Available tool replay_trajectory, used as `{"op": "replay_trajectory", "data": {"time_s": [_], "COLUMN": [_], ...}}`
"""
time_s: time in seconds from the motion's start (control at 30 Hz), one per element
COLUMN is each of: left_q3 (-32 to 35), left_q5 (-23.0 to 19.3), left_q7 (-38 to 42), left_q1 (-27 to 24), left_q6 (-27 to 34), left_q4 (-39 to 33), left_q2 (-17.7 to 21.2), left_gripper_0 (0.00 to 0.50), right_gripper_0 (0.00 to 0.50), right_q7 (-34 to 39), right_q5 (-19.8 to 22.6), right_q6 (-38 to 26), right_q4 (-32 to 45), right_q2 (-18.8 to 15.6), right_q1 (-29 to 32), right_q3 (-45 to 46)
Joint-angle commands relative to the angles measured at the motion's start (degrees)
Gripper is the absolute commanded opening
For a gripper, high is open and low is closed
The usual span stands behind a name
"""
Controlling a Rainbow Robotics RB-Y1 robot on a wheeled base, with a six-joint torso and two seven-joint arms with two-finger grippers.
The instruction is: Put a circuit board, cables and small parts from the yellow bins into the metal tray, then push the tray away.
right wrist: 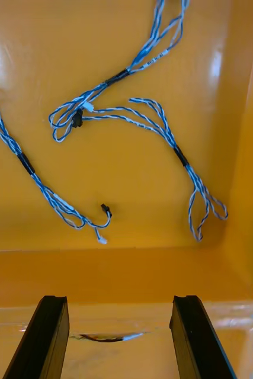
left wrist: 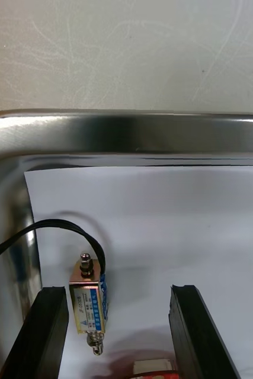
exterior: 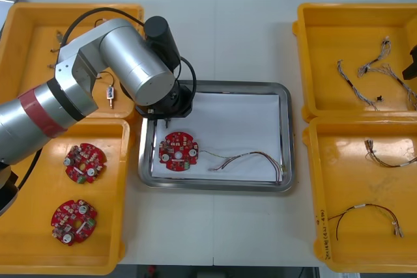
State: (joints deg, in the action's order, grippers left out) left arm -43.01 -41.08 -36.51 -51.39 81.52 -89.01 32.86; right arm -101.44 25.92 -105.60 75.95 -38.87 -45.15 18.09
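Note:
The metal tray (exterior: 221, 85), white inside, holds a round red circuit board (exterior: 178, 151) and a red and yellow cable (exterior: 244, 161). My left gripper (exterior: 166, 116) hangs over the tray's far-left corner, open. In the left wrist view a small metal part (left wrist: 90, 302) with a black lead lies on the white liner between the fingers (left wrist: 43, 331), close to one of them; the gripper (left wrist: 119, 289) is not closed on it. My right gripper (right wrist: 120, 299) is open over the far right bin (exterior: 313, 63), above twisted blue and white cables (right wrist: 156, 121).
Two more circuit boards (exterior: 85, 163) (exterior: 74, 221) lie in the near left bin. The far left bin holds small metal parts (exterior: 110, 94). Thin cables (exterior: 365, 213) lie in the near right bin. My left arm's grey body covers part of the far left bin.

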Motion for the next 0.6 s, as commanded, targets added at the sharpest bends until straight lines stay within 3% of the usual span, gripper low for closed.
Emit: {"op": "replay_trajectory", "data": {"time_s": [0.03,0.6], "left_q3": [0.65,13.48], "left_q5": [0.74,-0.23], "left_q7": [3.99,5.48], "left_q1": [-2.83,-2.83], "left_q6": [2.77,19.38], "left_q4": [-3.63,-13.56], "left_q2": [-0.87,1.68], "left_gripper_0": [0.5,0.5], "right_gripper_0": [0.5,0.5], "right_q7": [-5.79,-23.81], "right_q5": [0.19,0.19], "right_q6": [2.42,12.35], "right_q4": [-2.3,-13.11], "right_q2": [-3.41,-4.02], "right_q1": [-2.93,-5.56], "right_q3": [-0.78,-0.87]}}
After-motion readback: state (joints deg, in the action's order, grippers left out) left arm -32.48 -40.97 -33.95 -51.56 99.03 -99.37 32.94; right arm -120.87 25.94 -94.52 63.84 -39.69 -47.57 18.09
